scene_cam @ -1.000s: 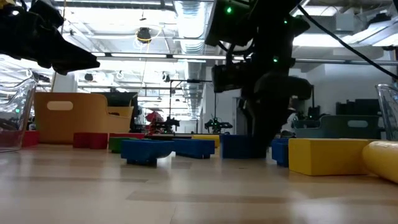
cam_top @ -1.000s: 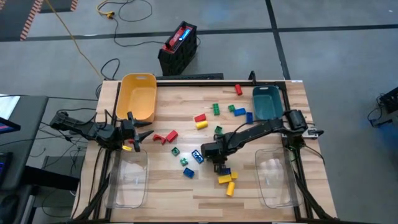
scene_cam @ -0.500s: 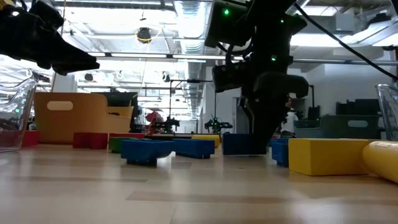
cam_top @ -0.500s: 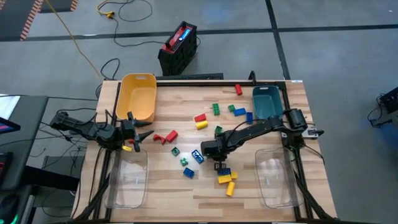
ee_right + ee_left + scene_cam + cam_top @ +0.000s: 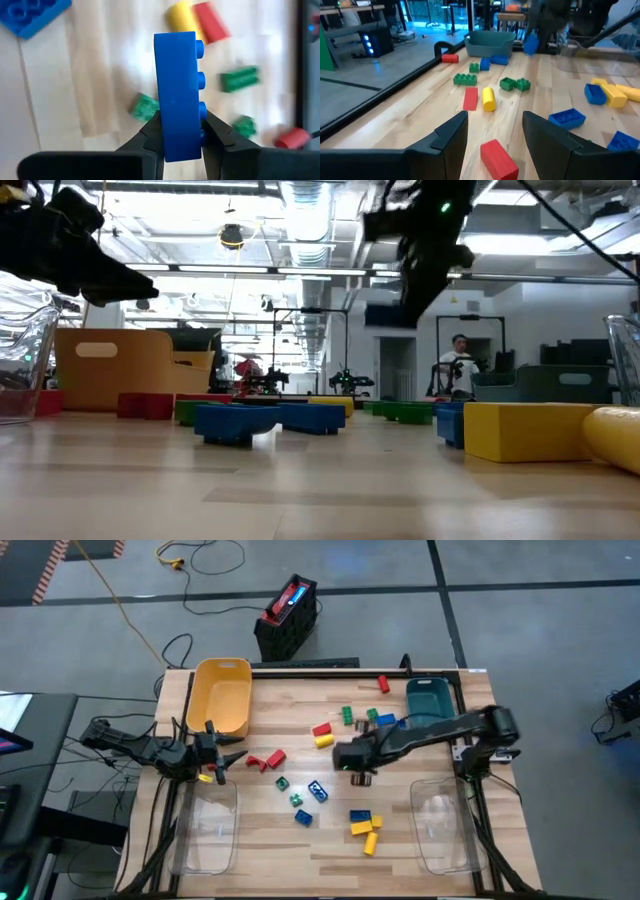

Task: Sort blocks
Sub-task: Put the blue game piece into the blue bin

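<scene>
While lifted above table [image 5: 420, 840], blue block [image 5: 176, 95] clamped between right fingers [image 5: 218, 132].

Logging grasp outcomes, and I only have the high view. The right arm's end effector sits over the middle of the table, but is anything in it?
Observer: Yes. The right wrist view shows the right end effector shut on a blue block, with the studs facing sideways.
Operator: Is the block resting on the table?
Observer: No. In the low view it hangs well above the table, with open air beneath it.
Operator: And the left arm?
Observer: The left end effector is open and empty. Its wrist view shows a red block lying on the wood in line with the gap between its fingers, untouched.
</scene>
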Tool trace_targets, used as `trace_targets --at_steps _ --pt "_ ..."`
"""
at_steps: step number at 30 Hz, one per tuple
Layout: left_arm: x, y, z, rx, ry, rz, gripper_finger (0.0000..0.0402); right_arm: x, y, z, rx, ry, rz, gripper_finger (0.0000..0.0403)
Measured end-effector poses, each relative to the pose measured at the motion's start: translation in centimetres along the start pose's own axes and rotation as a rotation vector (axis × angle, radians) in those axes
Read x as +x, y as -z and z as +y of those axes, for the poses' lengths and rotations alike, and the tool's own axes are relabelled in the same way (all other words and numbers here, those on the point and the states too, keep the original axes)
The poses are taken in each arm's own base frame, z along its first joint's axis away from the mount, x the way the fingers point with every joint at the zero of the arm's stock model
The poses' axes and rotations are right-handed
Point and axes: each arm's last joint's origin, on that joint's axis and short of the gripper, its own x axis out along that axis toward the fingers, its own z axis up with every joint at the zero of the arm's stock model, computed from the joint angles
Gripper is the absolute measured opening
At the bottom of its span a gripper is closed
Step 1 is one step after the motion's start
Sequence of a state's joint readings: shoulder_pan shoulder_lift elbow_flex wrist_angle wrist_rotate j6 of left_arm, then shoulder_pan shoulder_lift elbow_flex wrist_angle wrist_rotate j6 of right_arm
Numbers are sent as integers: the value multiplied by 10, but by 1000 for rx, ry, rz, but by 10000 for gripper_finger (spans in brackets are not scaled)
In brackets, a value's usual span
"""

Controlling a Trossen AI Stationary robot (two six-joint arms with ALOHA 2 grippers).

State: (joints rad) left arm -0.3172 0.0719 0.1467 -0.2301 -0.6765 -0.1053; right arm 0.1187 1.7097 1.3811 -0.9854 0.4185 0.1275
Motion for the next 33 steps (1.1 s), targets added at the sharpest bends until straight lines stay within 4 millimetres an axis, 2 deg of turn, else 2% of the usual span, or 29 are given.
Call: trace_targets --at_steps 3,9,12,16,20,25,33 --pt "0 1 0 -8 -1 12 185 -15 23 -20 73 35 -46 97" --pt "0 3 0 -24 -3 24 185 -27 79 -56 250 172 -8 97" --pt "0 3 0 -38 -3 22 185 -30 107 -75 370 246 52 97" --pt "0 0 0 -45 -8 -1 185 -27 133 -106 576 263 140 97" --pt "0 -2 0 -27 -17 -21 185 -10 148 -133 661 257 274 97" --pt "-1 -7 2 -29 -27 -22 185 16 157 -158 671 234 420 97" --pt "-4 -11 3 -20 -29 -11 185 26 172 -182 697 99 445 100"
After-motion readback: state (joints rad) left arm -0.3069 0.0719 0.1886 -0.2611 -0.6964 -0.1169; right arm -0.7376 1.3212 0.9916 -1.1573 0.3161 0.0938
